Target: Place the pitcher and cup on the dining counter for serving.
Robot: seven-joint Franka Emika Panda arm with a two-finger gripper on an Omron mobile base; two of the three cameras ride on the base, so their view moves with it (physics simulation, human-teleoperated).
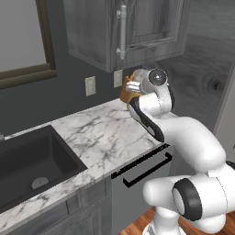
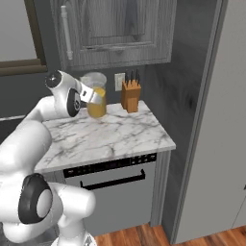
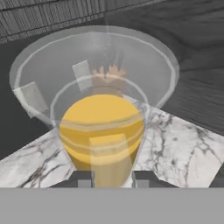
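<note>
The pitcher (image 2: 97, 98) is a clear glass vessel with orange-yellow liquid, at the back of the marble sink counter (image 2: 120, 137). My gripper (image 2: 92, 95) is shut on its side from the left. In the hand view the pitcher (image 3: 103, 127) stands between my two dark fingertips (image 3: 85, 179), with my gripper (image 3: 113, 180) about halfway up its wall. Whether its base touches the marble I cannot tell. In the left base view my hand (image 1: 135, 87) covers the pitcher. The cup and the dining counter are out of view.
A wooden knife block (image 2: 130, 96) stands just right of the pitcher against the wall. A wall cabinet (image 2: 115, 33) hangs close above. A black sink (image 1: 32, 160) lies to the left, a dishwasher front (image 2: 115, 187) below, and a tall grey panel (image 2: 216, 120) to the right.
</note>
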